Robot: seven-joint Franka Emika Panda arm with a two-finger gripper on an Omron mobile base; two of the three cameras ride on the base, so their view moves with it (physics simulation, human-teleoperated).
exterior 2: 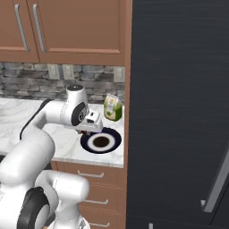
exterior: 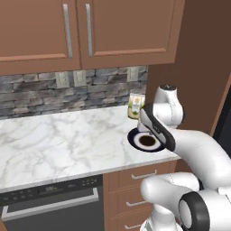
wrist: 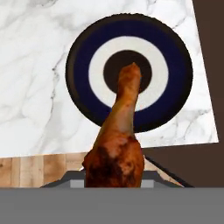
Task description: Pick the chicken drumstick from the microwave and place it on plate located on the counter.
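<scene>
Transport looks nearly finished: the reddish-brown, golden-brown chicken drumstick (wrist: 117, 144) is out of the microwave and rides in the two-finger gripper (wrist: 114, 177), which pinches its thick meaty end at the bottom centre of the hand view, the grey fingertips showing on either side of the meat. Its narrow bone end points up the frame, over the dark middle of the round dark navy-black plate with a pale ring (wrist: 175, 57) in the upper centre. In the left base view the plate (exterior: 133, 140) lies right of centre on the white grey-veined marble counter (exterior: 58, 144), close to the counter's front corner, with the white arm reaching over it. In the right base view the plate (exterior 2: 114, 142) sits at centre frame, beside the tall dark panel on the right. What is left, by my reading, is lowering and releasing; the drumstick does not appear to be resting on the plate yet.

A small green-and-cream carton (exterior 2: 112, 108) stands by the grey stone backsplash behind the plate; its label is too blurred to read.
</scene>
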